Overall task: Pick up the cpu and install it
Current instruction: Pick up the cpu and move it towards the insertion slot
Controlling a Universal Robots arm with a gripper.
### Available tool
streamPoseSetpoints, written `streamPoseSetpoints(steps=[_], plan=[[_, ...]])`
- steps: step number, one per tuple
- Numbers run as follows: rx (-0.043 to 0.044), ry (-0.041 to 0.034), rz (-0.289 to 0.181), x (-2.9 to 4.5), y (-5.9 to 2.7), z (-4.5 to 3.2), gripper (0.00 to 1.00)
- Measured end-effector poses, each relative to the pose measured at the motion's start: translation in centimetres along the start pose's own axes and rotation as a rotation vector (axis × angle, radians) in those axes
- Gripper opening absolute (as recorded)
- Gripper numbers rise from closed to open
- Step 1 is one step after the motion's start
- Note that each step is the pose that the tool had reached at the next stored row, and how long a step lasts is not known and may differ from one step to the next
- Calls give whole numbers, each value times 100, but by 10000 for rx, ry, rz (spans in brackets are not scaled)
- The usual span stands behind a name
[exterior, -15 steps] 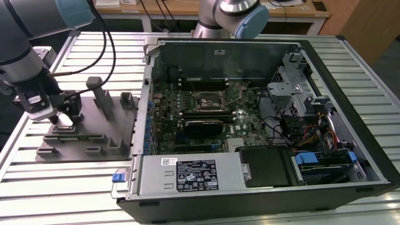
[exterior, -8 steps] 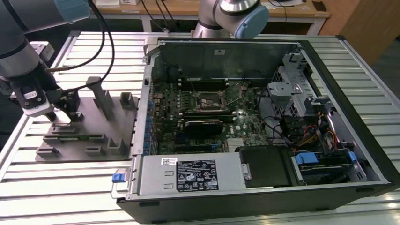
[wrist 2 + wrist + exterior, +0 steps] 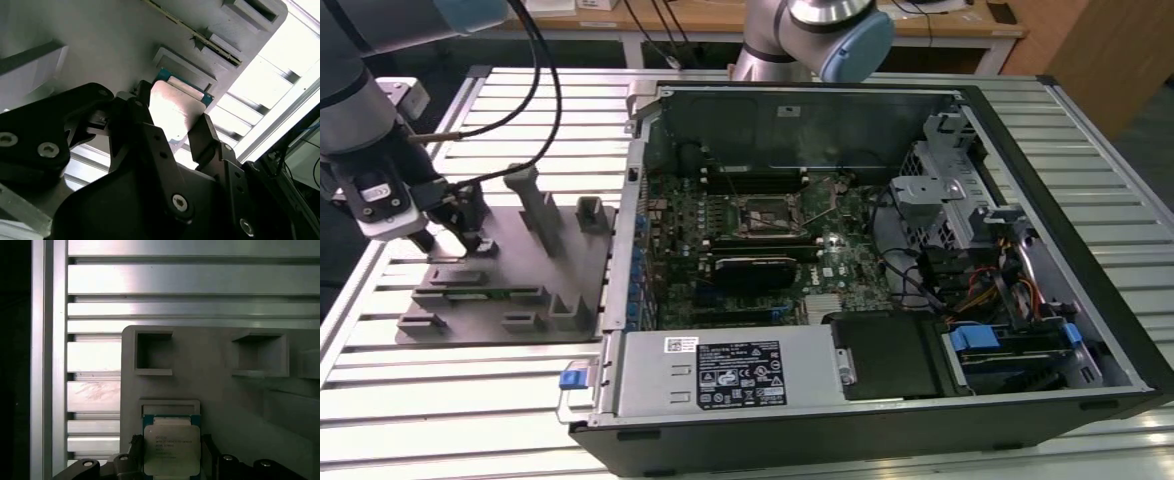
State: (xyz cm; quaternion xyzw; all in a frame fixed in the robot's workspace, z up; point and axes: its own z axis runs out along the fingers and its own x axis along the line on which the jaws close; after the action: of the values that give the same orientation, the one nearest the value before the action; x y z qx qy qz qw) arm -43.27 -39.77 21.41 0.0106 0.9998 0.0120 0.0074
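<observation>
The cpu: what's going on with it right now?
The arm's hand is shut on the cpu at its seat in the grey holder block, on the exterior view's left. Whether it is lifted off the seat I cannot tell. The socket in the open computer case is off to that view's right.

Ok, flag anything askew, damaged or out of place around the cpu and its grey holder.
Nothing stands out. In the first wrist view the cpu lies square to the grey holder, its edges parallel to the seat's wall, and the gripper is centred on it. The metal top shows no damage.
</observation>
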Motion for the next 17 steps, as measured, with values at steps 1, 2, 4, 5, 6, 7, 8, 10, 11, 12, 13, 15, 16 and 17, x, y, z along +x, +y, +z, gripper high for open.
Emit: streamPoseSetpoints(steps=[1,2,4,5,6,7,8,10,11,12,13,15,16,17], plan=[[0,0,0,0,0,-18,55],[0,-1,-1,-1,1,-37,55],[0,-1,-1,-1,2,-72,55],[0,-1,-1,-2,2,-90,55],[0,0,-1,-2,3,-109,55],[0,-1,0,-2,4,-130,55],[0,-3,0,-2,5,-155,55],[0,-3,0,-3,6,-210,55],[0,-3,0,-4,7,-239,55],[0,-4,0,-4,8,-268,55],[0,-5,-1,-5,9,-300,55],[1,-6,0,-5,10,-361,55],[0,-7,0,-6,11,-390,55],[0,-8,0,-6,11,-415,55]])
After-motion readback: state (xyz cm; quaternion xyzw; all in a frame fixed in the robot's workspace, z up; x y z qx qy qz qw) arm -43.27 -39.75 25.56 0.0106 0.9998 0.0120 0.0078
